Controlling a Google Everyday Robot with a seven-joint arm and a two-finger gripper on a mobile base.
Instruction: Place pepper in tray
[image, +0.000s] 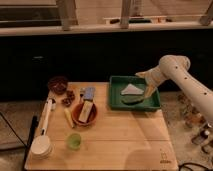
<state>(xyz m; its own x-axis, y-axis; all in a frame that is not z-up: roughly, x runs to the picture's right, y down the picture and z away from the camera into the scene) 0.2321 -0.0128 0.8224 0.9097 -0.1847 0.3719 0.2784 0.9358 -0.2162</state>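
The pepper (131, 99) lies inside the tray (116, 96), on its floor toward the front edge, a dark green sliver hard to tell from the green bottom. Just behind it in the tray sits a pale triangular piece (131, 89). The gripper (148, 93) hangs over the tray's right half, just right of the pepper, at the end of a cream arm (176, 70) that reaches in from the tray's right. The gripper is open; whether it is touching the pepper I cannot tell (its tip merges with the tray's right side).

The tray rests on a wooden table (125, 145), at its back right corner. Left of the tray stands an orange-brown bowl (85, 114) holding a pale block. Just behind the bowl, still left of the tray, lies a small blue-grey item (88, 93). A yellow elongated item (68, 117) lies touching or nearly touching the bowl's left side. Farther left of the tray, at the table's back, stands a dark red bowl (58, 84), with a small brown cluster (67, 98) in front of it. A white utensil (44, 127) lies along the table's left edge, well apart from the tray. A green cup (74, 140) stands in front of the orange-brown bowl, toward the front left of the tray.
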